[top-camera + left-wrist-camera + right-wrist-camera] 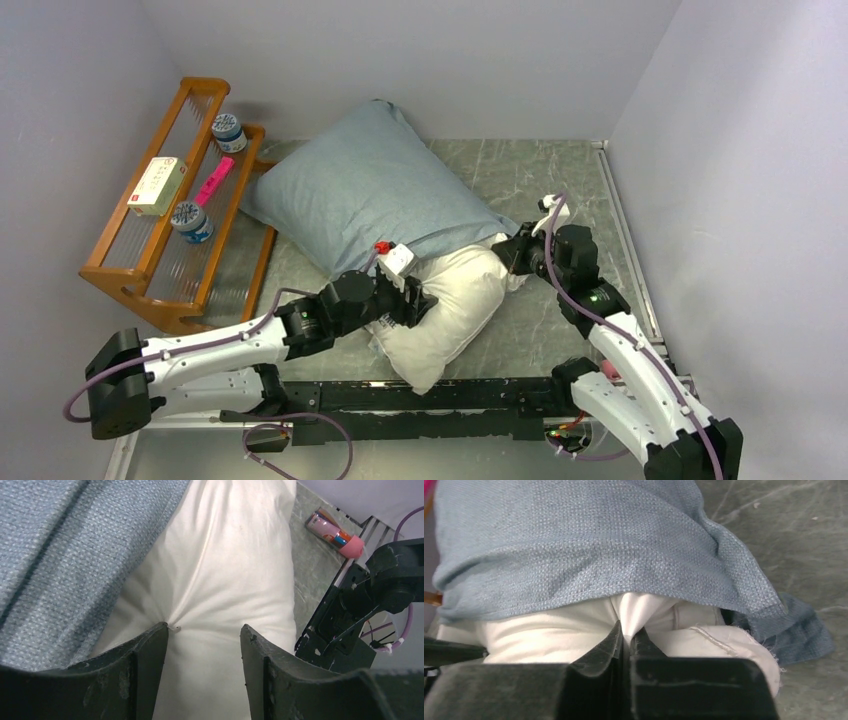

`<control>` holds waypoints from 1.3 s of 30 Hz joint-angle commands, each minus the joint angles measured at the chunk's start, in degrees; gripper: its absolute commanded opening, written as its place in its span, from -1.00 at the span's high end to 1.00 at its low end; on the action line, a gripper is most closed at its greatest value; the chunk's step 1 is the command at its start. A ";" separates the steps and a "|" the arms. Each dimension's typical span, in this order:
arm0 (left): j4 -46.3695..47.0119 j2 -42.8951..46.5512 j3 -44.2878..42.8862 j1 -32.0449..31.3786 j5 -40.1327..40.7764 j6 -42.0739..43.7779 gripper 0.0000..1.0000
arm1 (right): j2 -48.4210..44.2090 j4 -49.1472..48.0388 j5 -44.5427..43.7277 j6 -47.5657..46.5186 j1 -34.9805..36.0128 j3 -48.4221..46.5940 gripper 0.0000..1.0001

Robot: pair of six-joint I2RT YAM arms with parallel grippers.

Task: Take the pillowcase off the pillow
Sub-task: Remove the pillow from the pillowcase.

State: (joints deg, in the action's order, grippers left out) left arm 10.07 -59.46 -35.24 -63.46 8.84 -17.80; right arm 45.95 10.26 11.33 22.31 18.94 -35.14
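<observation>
right gripper (626, 632) pinching pillow (574, 635), pillowcase (574, 545) above

Most of the pillow (450, 300) lies hidden inside the pillowcase (370, 185).

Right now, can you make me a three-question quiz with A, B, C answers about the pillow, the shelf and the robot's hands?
1. Where does the pillow stick out of the pillowcase?
A. the end near the arms
B. the end by the back wall
C. nowhere

2. How many round jars stand on the wooden rack?
A. none
B. two
C. five

3. What is the right gripper doing?
A. hanging open in the air
B. pinching white pillow fabric
C. holding a jar

Answers:
1. A, the top view shows the white end bare near the arm bases.
2. B, one at the rack's far end, one nearer.
3. B, its jaws are shut on a white fold just under the blue hem.
</observation>
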 commanded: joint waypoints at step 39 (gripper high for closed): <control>-31.84 -37.71 -59.43 8.71 -21.72 25.95 -0.58 | -11.50 3.48 13.43 -8.14 0.40 -2.84 1.00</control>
State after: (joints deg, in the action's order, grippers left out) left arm -18.26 -95.46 -90.15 -54.76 -5.04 5.58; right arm 36.10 14.98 20.10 14.96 18.90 -35.20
